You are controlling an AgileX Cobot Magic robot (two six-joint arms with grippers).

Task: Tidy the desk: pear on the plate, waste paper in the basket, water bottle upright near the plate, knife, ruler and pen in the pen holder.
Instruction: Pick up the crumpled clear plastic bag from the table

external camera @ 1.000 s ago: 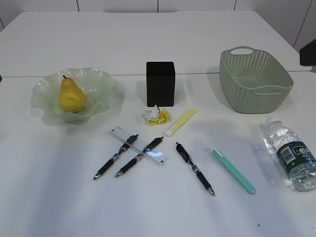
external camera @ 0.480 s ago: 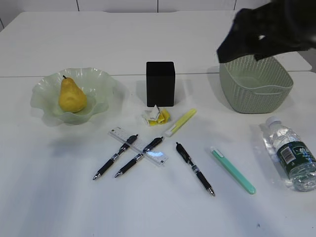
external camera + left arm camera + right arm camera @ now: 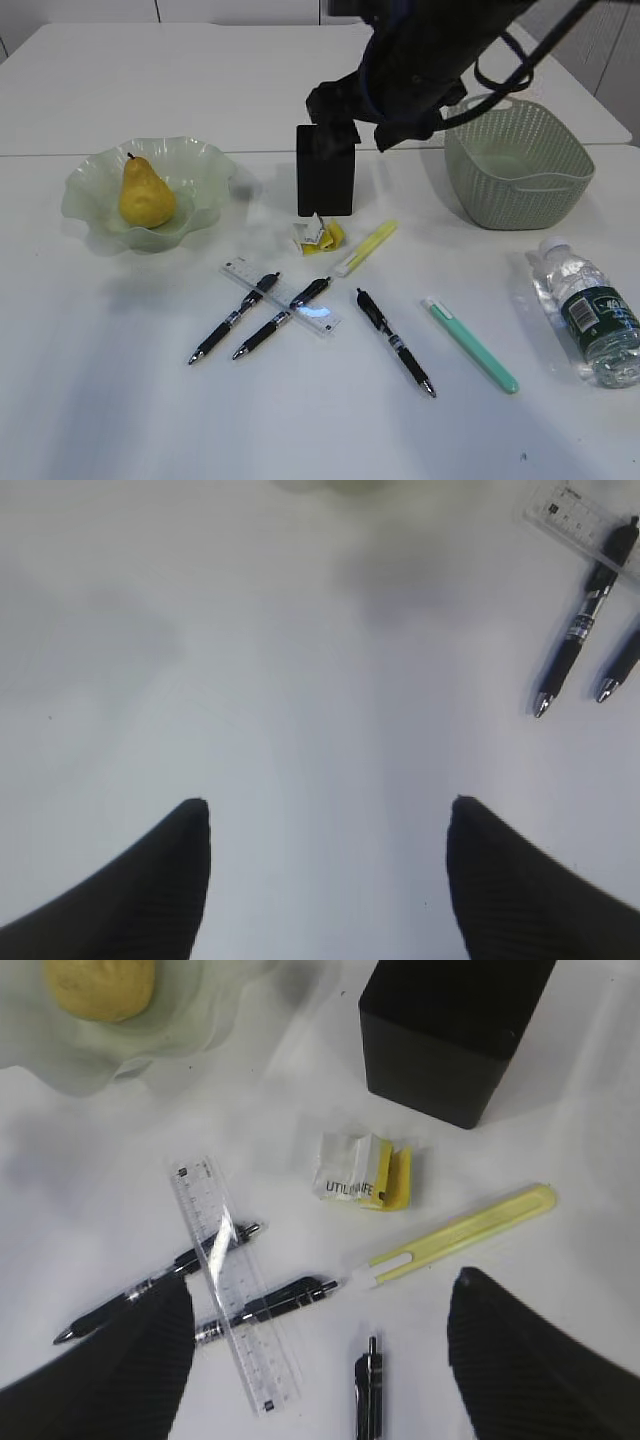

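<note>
**Exterior view.** Noting the right arm [image 3: 420,60] swinging in from the far right corner of the table [image 3: 100,400] within the last second, now hanging over the pen holder [image 3: 325,185] at mid far side. Reading this as an approach to the clutter in front of the holder. Seeing the pear [image 3: 146,192] already sitting on the plate [image 3: 215,165] toward the left edge. Finding the water bottle [image 3: 590,315] lying on its side by the right edge, well apart from the plate. Seeing nothing inside the basket [image 3: 520,190].

**Left wrist view.** Seeing the left gripper [image 3: 325,880] with fingers spread, holding nothing, hovering over bare table.

**Right wrist view.** Seeing the right gripper [image 3: 320,1360] with fingers wide apart and empty, looking down on the waste paper [image 3: 360,1172], the yellow knife [image 3: 455,1235] and the ruler [image 3: 232,1280]. Noting the ruler crossing two black pens [image 3: 260,1305] and touching them. Judging that tangle likely to be hindering a clean pick.
</note>
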